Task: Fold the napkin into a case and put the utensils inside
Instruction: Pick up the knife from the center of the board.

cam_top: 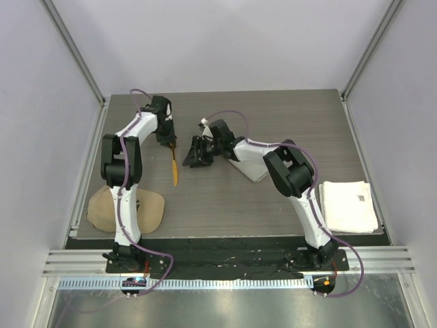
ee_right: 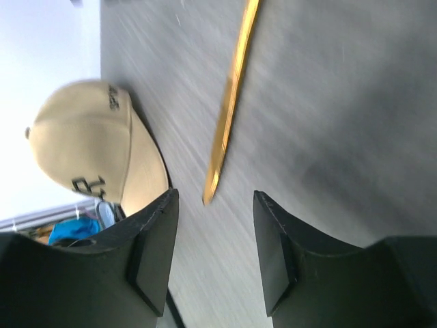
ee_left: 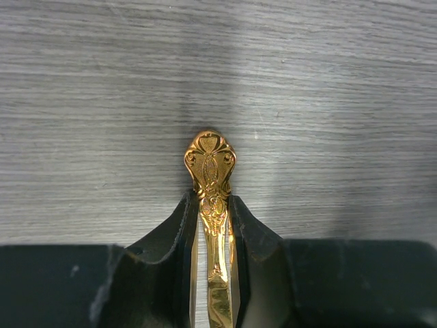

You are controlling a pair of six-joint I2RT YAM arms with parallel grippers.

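Observation:
My left gripper (cam_top: 168, 142) is shut on a shiny gold utensil (cam_top: 174, 167). In the left wrist view its ornate handle end (ee_left: 209, 160) sticks out past my left gripper (ee_left: 212, 200), over bare table. Its slim far end points toward the near edge. My right gripper (cam_top: 195, 154) is open and empty just right of the utensil. In the right wrist view the utensil (ee_right: 230, 113) lies ahead of my right gripper (ee_right: 215, 199). The light grey napkin (cam_top: 250, 169) lies folded under the right arm, mostly hidden. The orange-yellow and teal handled utensils are out of view.
A tan cap (cam_top: 102, 208) with a black emblem lies at the near left, behind the left arm; it also shows in the right wrist view (ee_right: 85, 143). A thick white towel (cam_top: 348, 205) lies at the near right. The cell's walls stand round the table.

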